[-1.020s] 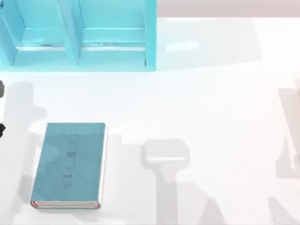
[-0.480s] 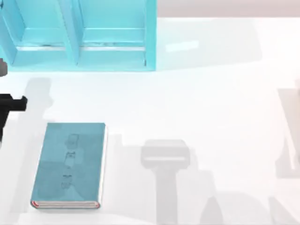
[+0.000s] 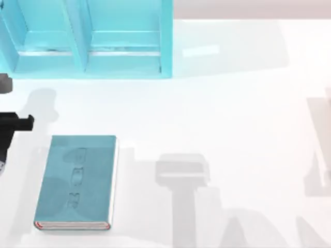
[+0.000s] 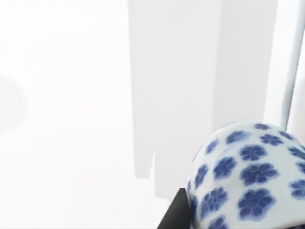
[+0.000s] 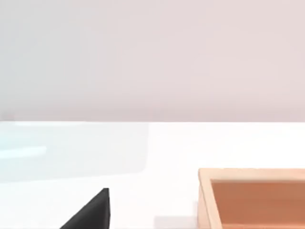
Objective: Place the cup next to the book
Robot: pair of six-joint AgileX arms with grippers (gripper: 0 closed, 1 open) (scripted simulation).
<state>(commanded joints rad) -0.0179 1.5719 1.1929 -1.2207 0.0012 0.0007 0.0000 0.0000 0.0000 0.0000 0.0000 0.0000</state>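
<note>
Our left gripper's (image 3: 13, 124) fingers: we cannot tell their state. It sits at the top view's left edge, above the book (image 3: 76, 181) at lower left. The cup (image 4: 248, 176) shows beside a dark finger (image 4: 174, 214).

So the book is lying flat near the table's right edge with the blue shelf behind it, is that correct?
Not quite: the top view shows the book lying flat near the table's left edge, not the right. The blue shelf does stand behind it. The left gripper sits at that same left edge, and the left wrist view shows the cup at it.
</note>
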